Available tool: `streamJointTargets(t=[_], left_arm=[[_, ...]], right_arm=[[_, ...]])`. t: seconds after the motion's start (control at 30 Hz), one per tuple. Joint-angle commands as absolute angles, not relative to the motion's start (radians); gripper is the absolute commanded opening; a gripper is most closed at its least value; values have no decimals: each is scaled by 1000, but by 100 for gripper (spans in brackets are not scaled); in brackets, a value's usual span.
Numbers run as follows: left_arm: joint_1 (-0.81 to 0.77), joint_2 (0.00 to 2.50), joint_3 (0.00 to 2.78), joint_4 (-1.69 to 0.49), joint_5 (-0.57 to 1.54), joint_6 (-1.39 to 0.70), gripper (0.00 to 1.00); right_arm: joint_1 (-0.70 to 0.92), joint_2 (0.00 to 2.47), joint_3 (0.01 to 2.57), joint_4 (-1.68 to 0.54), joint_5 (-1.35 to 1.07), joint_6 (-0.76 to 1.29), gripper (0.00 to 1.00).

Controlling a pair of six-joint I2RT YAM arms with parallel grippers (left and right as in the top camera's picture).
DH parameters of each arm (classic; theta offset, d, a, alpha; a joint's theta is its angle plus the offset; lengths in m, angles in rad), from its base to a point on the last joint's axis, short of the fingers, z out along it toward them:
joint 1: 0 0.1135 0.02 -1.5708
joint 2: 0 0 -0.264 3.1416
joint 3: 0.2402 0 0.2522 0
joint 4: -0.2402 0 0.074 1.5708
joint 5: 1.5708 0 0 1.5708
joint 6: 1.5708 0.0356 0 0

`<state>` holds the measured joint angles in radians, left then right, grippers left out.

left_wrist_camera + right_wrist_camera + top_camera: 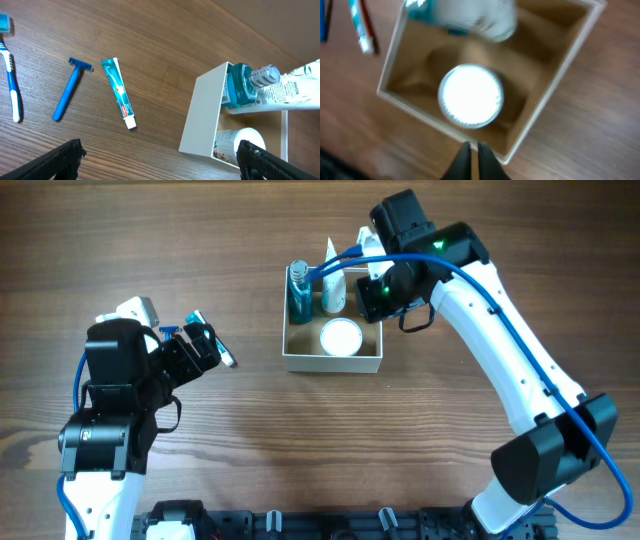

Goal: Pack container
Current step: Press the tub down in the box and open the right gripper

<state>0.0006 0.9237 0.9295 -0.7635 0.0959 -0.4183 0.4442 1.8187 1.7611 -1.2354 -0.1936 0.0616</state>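
The container [330, 363] is a white square box with a tan inside, at the table's middle. It holds a blue mouthwash bottle [299, 292], a white tube [333, 288] and a round white jar [341, 336]. My right gripper [474, 150] is shut and empty, over the box's right side, with the jar [470, 95] below it on the tan floor [530, 55]. My left gripper [160, 165] is open and empty, left of the container [200, 115]. A toothbrush [11, 75], a blue razor [70, 90] and a small toothpaste tube [119, 92] lie on the table.
In the overhead view the left gripper [200, 345] covers most of the loose items. The right arm [500, 350] reaches in from the front right. The table is brown wood.
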Motion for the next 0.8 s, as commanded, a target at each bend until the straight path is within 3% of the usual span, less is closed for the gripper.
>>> streamJointTargets(t=[0.0, 0.3, 0.77], left_arm=[[-4, 926, 949, -765, 107, -427, 100], [-4, 926, 949, -768, 107, -427, 100], [-4, 926, 949, -768, 107, -427, 100]], right_arm=[[525, 1812, 1763, -1240, -271, 1, 4], [650, 1869, 1762, -1135, -184, 92, 4], [655, 2024, 1760, -1039, -122, 250, 4]])
